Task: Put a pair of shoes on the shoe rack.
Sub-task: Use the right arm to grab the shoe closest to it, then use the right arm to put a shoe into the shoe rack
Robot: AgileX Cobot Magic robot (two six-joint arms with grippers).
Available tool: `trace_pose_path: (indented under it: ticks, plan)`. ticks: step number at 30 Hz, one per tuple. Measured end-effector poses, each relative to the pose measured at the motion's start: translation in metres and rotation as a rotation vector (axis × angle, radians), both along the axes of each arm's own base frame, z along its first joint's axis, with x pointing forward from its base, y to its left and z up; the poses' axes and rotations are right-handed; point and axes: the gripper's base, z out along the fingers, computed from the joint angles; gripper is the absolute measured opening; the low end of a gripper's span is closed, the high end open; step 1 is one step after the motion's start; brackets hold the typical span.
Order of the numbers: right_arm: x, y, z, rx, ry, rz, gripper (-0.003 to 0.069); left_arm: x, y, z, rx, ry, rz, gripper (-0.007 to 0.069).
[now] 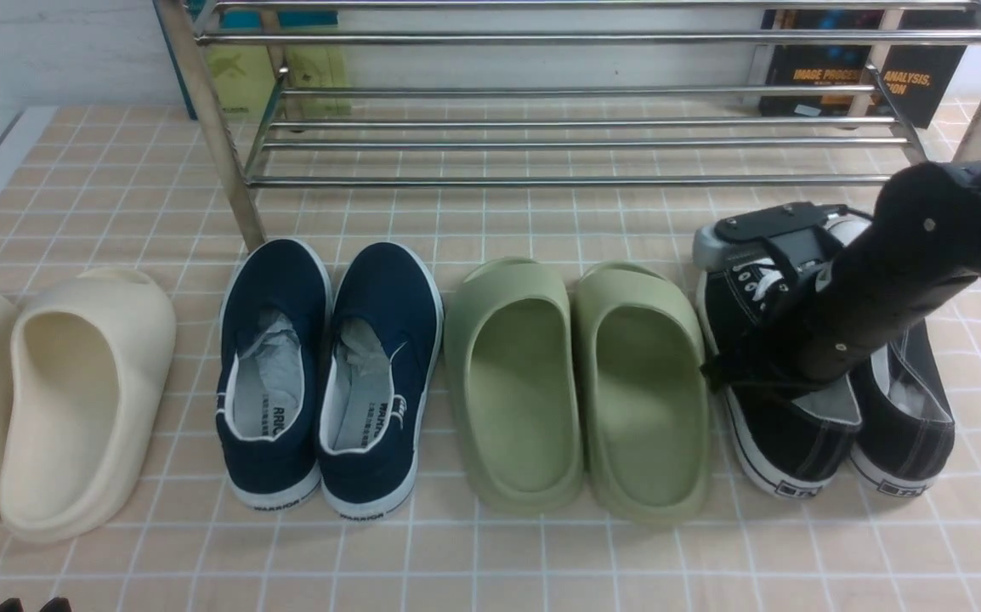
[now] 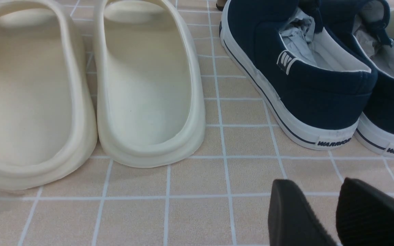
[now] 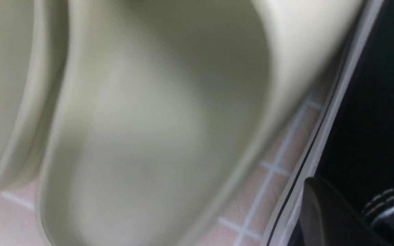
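The two black sneakers stand side by side on the tiled floor at the right, heels toward me: the left one (image 1: 788, 450) and the right one (image 1: 907, 425). My right gripper (image 1: 744, 374) reaches down into the left sneaker's opening. In the right wrist view one finger (image 3: 323, 215) lies outside the sneaker's side wall (image 3: 371, 119), and the other is mostly hidden inside the collar. The jaws look shut on that wall, and the sneaker rests on the floor. The chrome shoe rack (image 1: 541, 180) stands behind the shoes. My left gripper (image 2: 314, 186) is open and empty over bare tiles.
From left to right stand cream slides (image 1: 82, 408), navy slip-ons (image 1: 329, 382) and green slides (image 1: 575, 382). The green slide (image 3: 149, 130) lies close beside the held sneaker. Books lean against the wall behind the rack (image 1: 864, 76). The rack's left leg (image 1: 218, 144) stands by the navy shoes.
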Motion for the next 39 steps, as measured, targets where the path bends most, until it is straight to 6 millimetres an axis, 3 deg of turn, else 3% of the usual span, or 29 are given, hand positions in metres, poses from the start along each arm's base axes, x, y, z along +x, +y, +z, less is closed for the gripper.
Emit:
trace_pose_path:
  ticks: [2, 6, 13, 19, 26, 33, 39]
  plan:
    - [-0.002, -0.001, 0.007, 0.002, -0.004, 0.003, -0.0006, 0.0, 0.0, 0.0, 0.0, 0.0, 0.0, 0.0239]
    - [-0.003, -0.001, 0.041, 0.029, -0.073, 0.012, -0.0004, 0.0, 0.0, 0.0, 0.0, 0.0, 0.0, 0.0239]
    - [0.009, 0.0, 0.078, 0.004, -0.222, 0.046, -0.0001, 0.0, 0.0, 0.0, 0.0, 0.0, 0.0, 0.0239]
    - [0.032, 0.001, 0.072, -0.075, -0.318, 0.073, 0.0, 0.0, 0.0, 0.0, 0.0, 0.0, 0.0, 0.0239]
    - [0.079, 0.012, 0.057, -0.095, -0.347, 0.047, 0.0, 0.0, 0.0, 0.0, 0.0, 0.0, 0.0, 0.0239]
    - [0.128, 0.005, 0.052, -0.071, -0.369, -0.05, 0.0002, 0.0, 0.0, 0.0, 0.0, 0.0, 0.0, 0.0239]
    - [0.149, 0.002, 0.045, -0.051, -0.372, -0.089, 0.0006, 0.0, 0.0, 0.0, 0.0, 0.0, 0.0, 0.0239]
